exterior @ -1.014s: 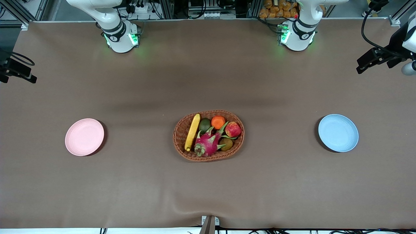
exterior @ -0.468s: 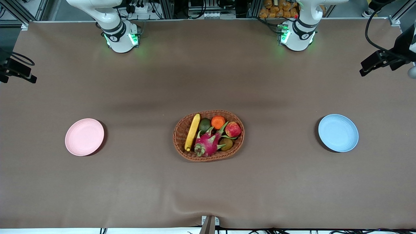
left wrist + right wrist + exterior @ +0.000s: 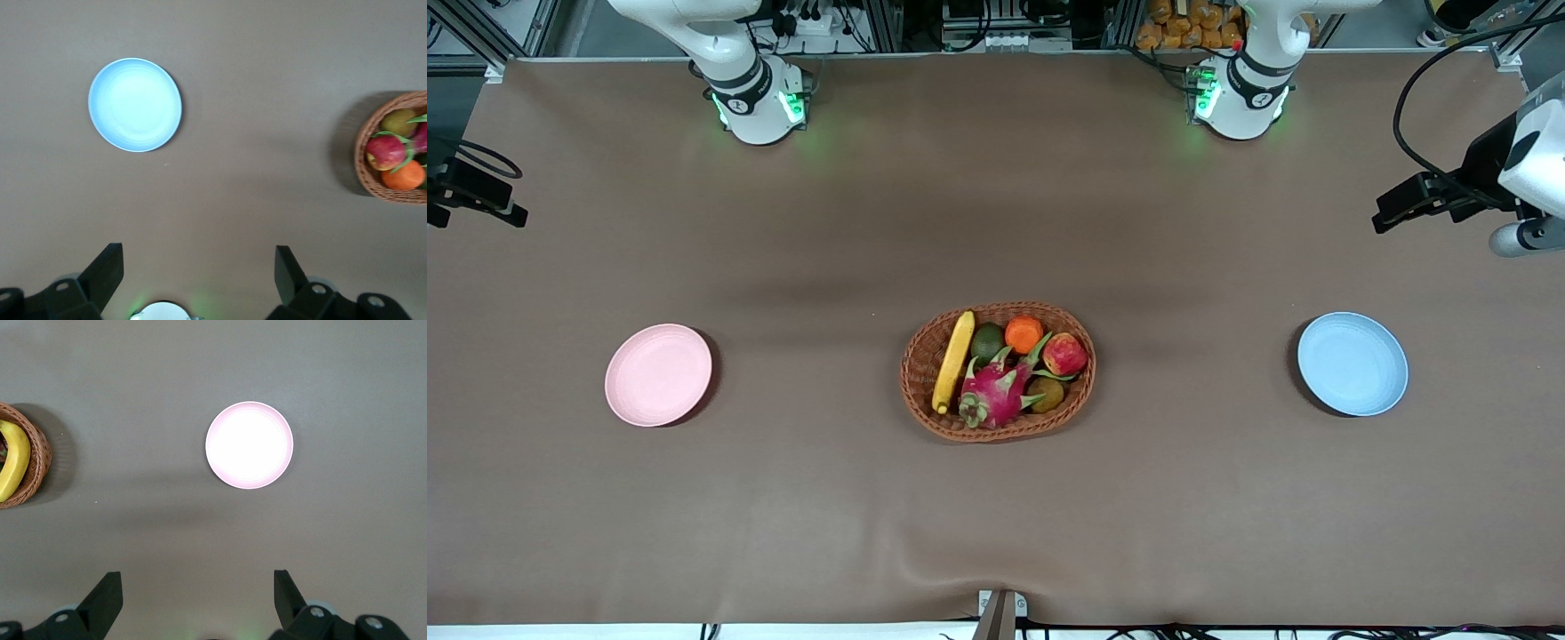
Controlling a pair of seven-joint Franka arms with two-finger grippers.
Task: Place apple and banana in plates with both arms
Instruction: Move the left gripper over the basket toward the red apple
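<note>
The apple (image 3: 1064, 354) and banana (image 3: 953, 360) lie in the wicker basket (image 3: 925, 404) at mid-tabletop (image 3: 996, 516), apple at 3 o'clock, banana at 9. The pink plate (image 3: 658, 374) and blue plate (image 3: 1352, 363) sit bare toward either end. The left pincer (image 3: 198, 280) and right pincer (image 3: 195, 603) hang released, high over the tabletop.

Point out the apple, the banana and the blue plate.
apple (image 3: 1064, 354), front view, middle of its red skin.
banana (image 3: 953, 360), front view, mid-length.
blue plate (image 3: 135, 105), left wrist view, centre of its bare inside.
</note>
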